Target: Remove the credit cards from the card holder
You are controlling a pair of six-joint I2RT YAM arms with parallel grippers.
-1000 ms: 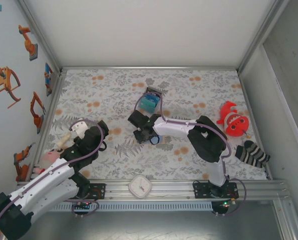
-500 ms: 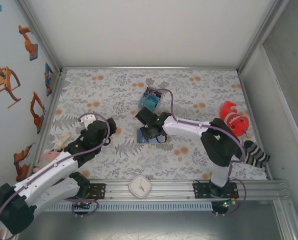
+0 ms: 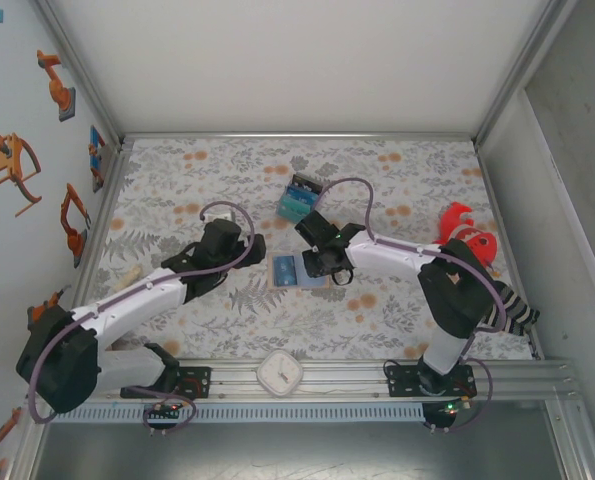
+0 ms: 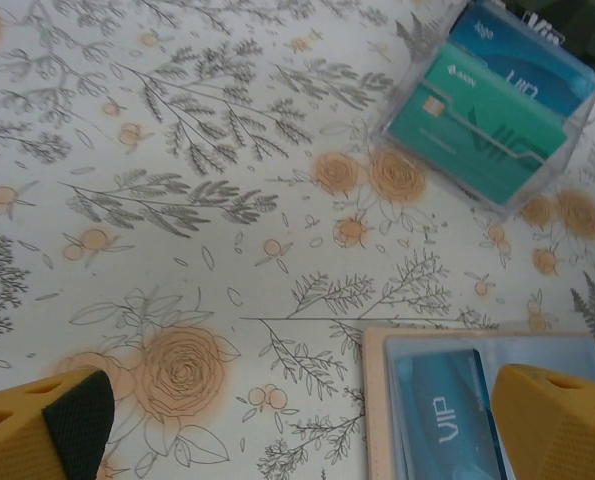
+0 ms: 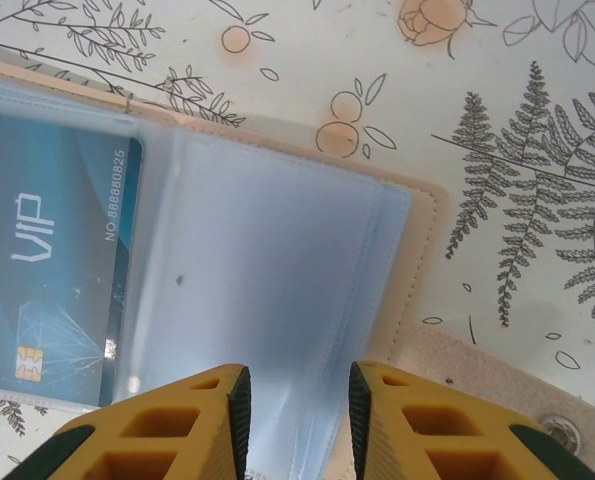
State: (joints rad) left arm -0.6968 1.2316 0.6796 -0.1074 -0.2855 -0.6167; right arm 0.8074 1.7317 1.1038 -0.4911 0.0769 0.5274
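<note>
Both pincers are released: left pincer (image 4: 302, 425) near the card holder (image 5: 267, 240), right pincer (image 5: 295, 400) over it.

The card holder (image 5: 267, 270) is matt tan, leather-like material; its inner sleeves are clear, glossy, slightly wrinkled plastic over a smooth blue plastic credit card (image 5: 52, 260). Its snap (image 5: 562, 430) looks metallic. The table (image 4: 177, 200) has a matt floral-printed cover. The right tool (image 5: 295, 395) is matt yellow plastic with dark pads (image 5: 240, 400).

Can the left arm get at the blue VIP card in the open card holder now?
Probably yes: the card holder lies open, and the VIP card faces up near the wide-open left fingers.
</note>
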